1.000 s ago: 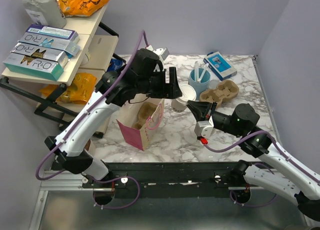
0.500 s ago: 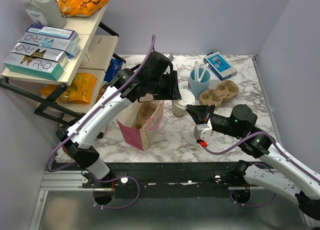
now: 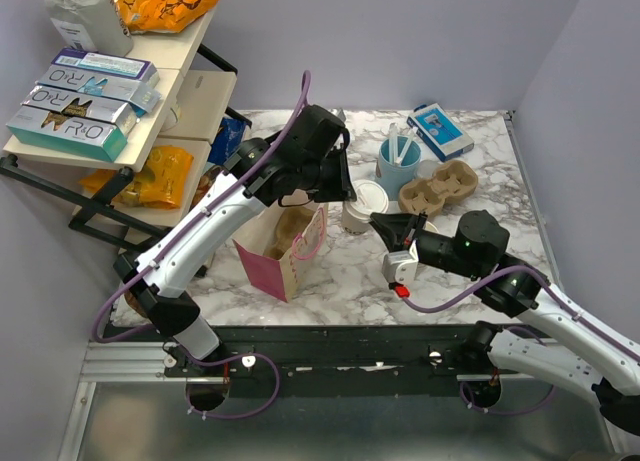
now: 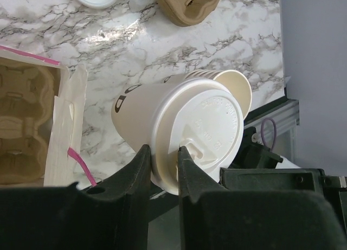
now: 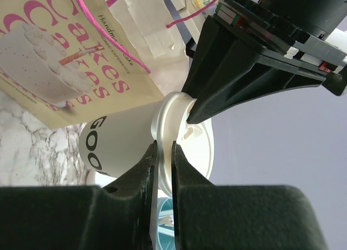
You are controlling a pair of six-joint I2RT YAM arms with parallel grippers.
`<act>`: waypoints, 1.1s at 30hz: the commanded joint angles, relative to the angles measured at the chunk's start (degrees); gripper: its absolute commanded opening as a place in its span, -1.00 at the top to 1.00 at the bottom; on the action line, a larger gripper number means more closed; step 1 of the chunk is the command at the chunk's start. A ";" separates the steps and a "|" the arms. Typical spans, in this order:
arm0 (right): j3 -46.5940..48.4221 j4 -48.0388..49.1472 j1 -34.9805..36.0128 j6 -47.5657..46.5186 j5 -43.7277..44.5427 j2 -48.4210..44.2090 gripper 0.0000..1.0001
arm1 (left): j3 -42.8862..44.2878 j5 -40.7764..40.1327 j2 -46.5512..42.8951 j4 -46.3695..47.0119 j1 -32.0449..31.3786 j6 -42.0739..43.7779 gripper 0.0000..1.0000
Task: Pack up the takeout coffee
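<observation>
Gripping from two sides, both arms have hold of the takeout coffee near the middle of the desk, just right of the pink-and-cream paper bag. We see the left pincer closed down to a narrow gap on the rim of the white lid — one finger on the lid's top, the other against the cup wall just under the rim. The right pincer comes in from the right, its jaws almost together, nipping another part of the same rim. In the wrist views the cup is tilted well over, with the dark lettering on its side showing. We cannot tell whether its base touches the marble or hangs above it. The bag stands open with a brown cardboard cup carrier inside it, and pink "Cakes" lettering runs across its face. Beyond the cup, toward the far right of the desk, sit a second cardboard carrier and a light-blue mug holding white sticks — the two just beside each other.
</observation>
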 commanded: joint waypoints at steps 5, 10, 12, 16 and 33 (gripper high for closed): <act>2.96 -0.35 1.04 2.43 1.19 -0.37 0.49 | 2.08 -0.01 1.20 -1.08 -0.92 -1.53 0.95; 4.37 -2.72 1.13 4.72 -0.12 -1.60 -0.04 | 3.66 -0.01 1.29 -0.90 -0.92 -1.35 1.00; 4.45 -2.55 1.04 6.12 -1.79 -3.00 -0.11 | 3.83 -0.09 0.76 -0.55 -0.92 -1.18 1.00; 3.58 1.47 1.13 8.40 -4.08 -5.64 -0.53 | 4.01 0.43 -0.03 0.42 -0.92 -0.91 1.00; 21.04 5.13 0.95 64.30 32.03 1.17 -1.00 | 1.82 -12.21 -18.91 -2.90 -0.84 -1.34 1.00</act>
